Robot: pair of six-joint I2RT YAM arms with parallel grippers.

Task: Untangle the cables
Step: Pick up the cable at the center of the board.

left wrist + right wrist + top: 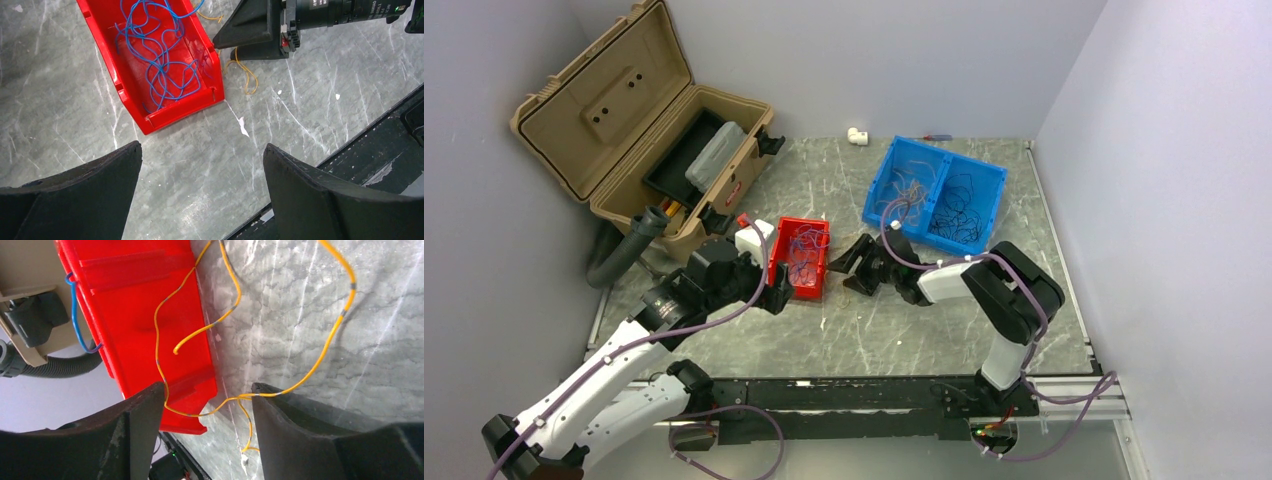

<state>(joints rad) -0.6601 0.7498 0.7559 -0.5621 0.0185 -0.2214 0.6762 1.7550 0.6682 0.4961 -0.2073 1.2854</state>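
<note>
Right claw (856, 262) lies low beside the red bin (809, 292); the left claw (200, 150) hangs spread near blue cables (160, 65) lying in it; the right's jaws, apart, straddle a yellow cable (330, 335) on the surface (280, 315), apparently to pinch it

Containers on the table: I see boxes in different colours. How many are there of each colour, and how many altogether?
Red bin: 1
Blue bin, split into two compartments: 1
Tan toolbox, lid open: 1
Total: 3
</note>
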